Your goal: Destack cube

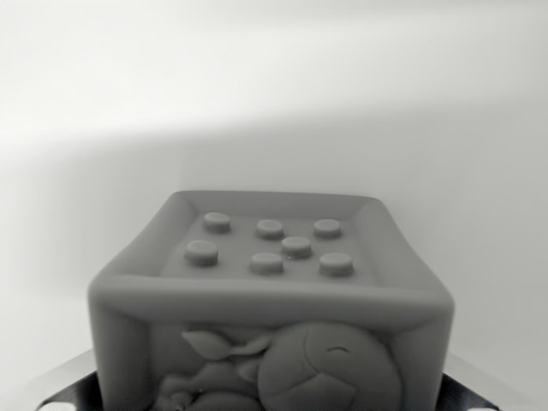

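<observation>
A grey soft cube (270,282) fills the lower middle of the wrist view. Its recessed top face carries several round studs, and its front face shows a raised cartoon figure. My gripper (270,404) sits at the bottom edge of the picture. One dark finger (64,396) shows at the wrist view's left and another finger (475,396) at the right. Both press against the cube's lower sides, so the gripper is shut on it. Anything under the cube is hidden.
A plain white surface (274,103) lies behind the cube, with a soft grey shadow across its middle band. Nothing else shows in this view.
</observation>
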`<action>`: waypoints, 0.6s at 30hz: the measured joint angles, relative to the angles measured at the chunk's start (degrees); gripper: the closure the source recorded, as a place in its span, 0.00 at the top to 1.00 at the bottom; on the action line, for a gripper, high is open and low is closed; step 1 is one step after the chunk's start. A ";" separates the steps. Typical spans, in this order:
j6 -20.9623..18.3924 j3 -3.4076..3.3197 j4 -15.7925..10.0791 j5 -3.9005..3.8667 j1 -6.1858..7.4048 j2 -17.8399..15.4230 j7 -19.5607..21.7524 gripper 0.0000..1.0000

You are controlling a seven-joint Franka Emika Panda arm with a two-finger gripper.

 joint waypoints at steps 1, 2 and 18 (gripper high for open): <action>0.04 0.01 0.01 0.00 -0.01 0.05 0.00 0.00; 0.11 0.02 0.03 0.00 -0.02 0.10 0.00 0.00; 0.19 0.12 0.12 0.00 -0.14 0.17 0.00 1.00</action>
